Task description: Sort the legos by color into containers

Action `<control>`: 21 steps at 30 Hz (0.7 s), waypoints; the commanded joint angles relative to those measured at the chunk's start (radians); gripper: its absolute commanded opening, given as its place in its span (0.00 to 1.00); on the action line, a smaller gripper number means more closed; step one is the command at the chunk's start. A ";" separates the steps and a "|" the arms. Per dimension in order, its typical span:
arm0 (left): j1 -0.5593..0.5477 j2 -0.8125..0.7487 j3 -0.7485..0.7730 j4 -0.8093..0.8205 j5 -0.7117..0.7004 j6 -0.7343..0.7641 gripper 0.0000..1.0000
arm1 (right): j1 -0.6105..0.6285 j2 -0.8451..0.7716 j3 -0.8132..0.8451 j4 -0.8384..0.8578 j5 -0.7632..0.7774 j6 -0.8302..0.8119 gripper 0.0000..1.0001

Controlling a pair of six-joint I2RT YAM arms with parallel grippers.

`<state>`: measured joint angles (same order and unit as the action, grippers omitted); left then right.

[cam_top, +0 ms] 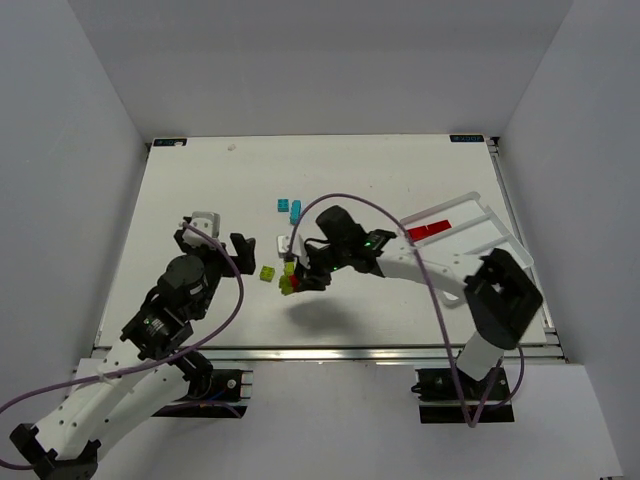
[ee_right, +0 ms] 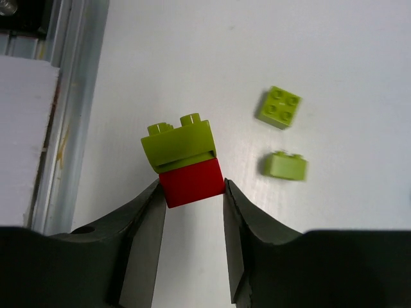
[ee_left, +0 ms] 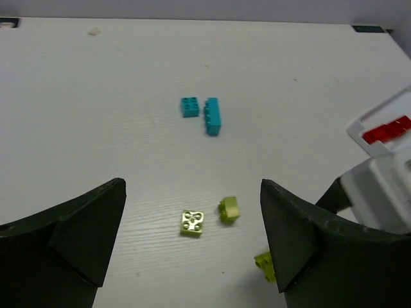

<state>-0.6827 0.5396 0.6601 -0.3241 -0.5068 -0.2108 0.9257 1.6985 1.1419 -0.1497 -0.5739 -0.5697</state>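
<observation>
The right end effector (ee_right: 191,196) is closed about half way on a red brick (ee_right: 192,181), and a lime brick (ee_right: 176,142) sits stuck on top of it. This pair is near the middle of the surface (cam_top: 200,180), well apart from the tray (cam_top: 470,198). The left end effector (ee_left: 192,192) stands wide open and holds nothing. Some red pieces (cam_top: 430,231) already lie in the tray. Two cyan bricks (ee_left: 212,116) and loose lime ones (ee_left: 192,222) lie unsorted on the surface, so I judge that most of the sorting is left.
</observation>
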 commanded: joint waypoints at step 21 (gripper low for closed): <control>-0.003 0.546 0.096 0.316 0.814 -0.541 0.98 | -0.134 -0.545 -0.327 0.085 0.359 -0.033 0.00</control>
<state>-0.6830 1.0760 0.7139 -0.0525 0.2394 -0.6781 0.7975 1.1893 0.8265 -0.1131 -0.2451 -0.6113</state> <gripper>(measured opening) 0.969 0.432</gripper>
